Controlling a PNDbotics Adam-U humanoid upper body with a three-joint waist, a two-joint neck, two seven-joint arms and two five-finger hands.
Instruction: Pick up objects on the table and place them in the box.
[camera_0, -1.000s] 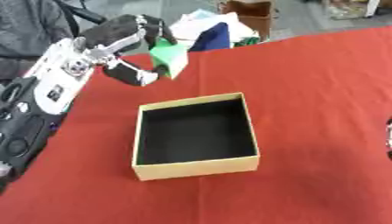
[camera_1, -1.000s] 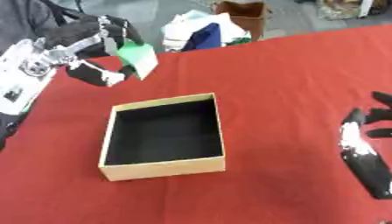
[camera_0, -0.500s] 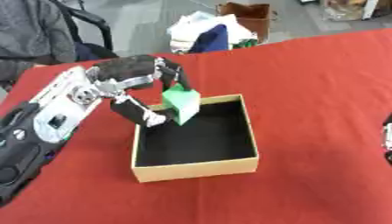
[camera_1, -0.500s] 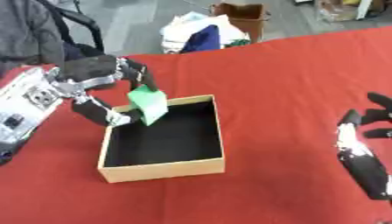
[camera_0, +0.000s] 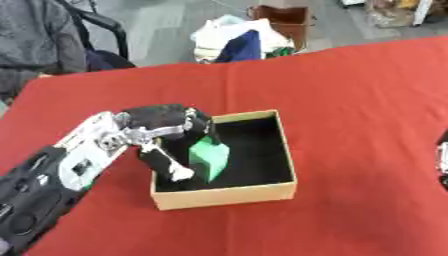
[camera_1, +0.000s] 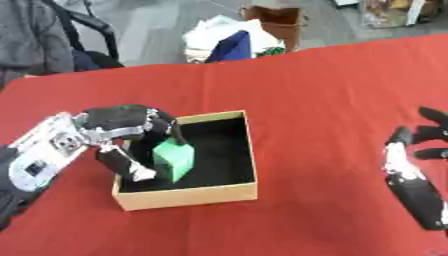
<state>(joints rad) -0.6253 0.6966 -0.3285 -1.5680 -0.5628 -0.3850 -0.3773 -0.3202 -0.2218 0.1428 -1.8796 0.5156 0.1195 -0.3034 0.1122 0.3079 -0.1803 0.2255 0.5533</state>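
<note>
My left hand (camera_0: 162, 131) reaches over the left wall of the box (camera_0: 229, 192), fingers (camera_0: 197, 124) curled over the top of the green block (camera_0: 210, 158) and thumb below at its left side, letting go of it. The block is tilted inside the box, near the left wall; I cannot tell whether it touches the black floor. The box sits on the red surface (camera_0: 350, 90). My right hand (camera_1: 411, 172) rests at the right edge, fingers spread and straight.

Left hand (camera_0: 162, 131) curled, seemingly letting go; right hand (camera_1: 411, 165) rests open, fingers pointing left.
</note>
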